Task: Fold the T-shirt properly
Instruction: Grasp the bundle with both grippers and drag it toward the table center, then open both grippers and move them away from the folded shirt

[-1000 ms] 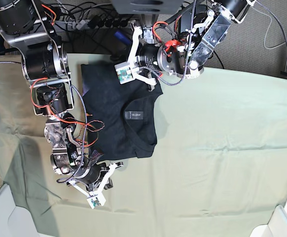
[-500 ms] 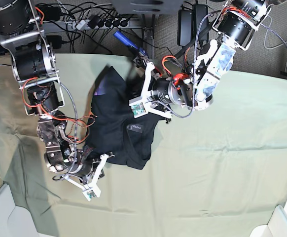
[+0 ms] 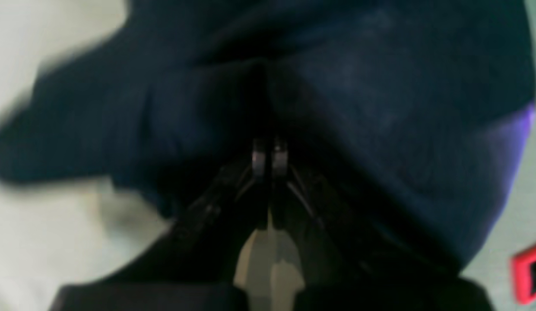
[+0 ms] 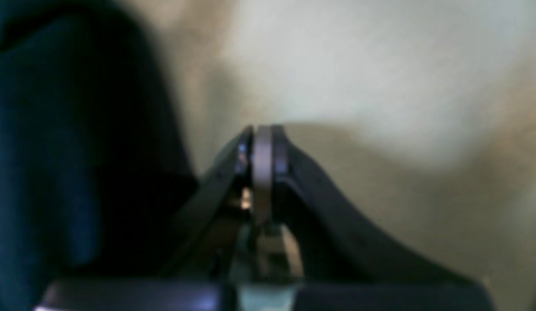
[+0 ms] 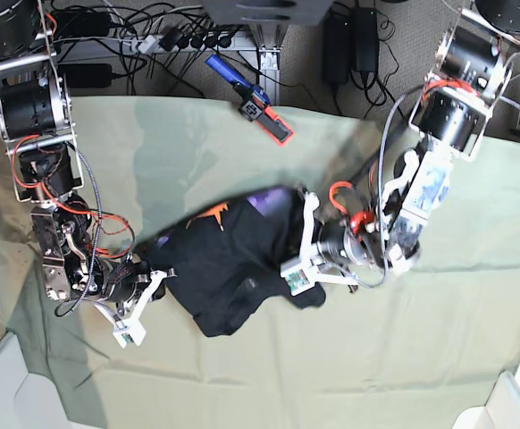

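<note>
The black T-shirt (image 5: 233, 268) lies bunched in the middle of the pale green sheet (image 5: 394, 357), with orange and purple print showing on its far edge. My left gripper (image 5: 282, 259) reaches in from the right and is buried in the shirt's right end. In the left wrist view the left gripper (image 3: 268, 151) is shut on a fold of the T-shirt (image 3: 358, 86). My right gripper (image 5: 155, 273) sits at the shirt's left tip. In the right wrist view the right gripper (image 4: 261, 134) is shut, with dark cloth (image 4: 56, 151) against its left finger and none showing beyond the tips.
A blue and red tool (image 5: 253, 100) lies at the sheet's far edge, with cables and a power strip (image 5: 153, 40) behind it. Grey bin corners show at the front left (image 5: 1, 384) and front right (image 5: 506, 402). A red object (image 3: 527, 276) edges the left wrist view.
The shirt lay spread at the back; both arms have pulled it toward the middle of the sheet, bunched, with the print now showing. The left arm swung right and forward.
</note>
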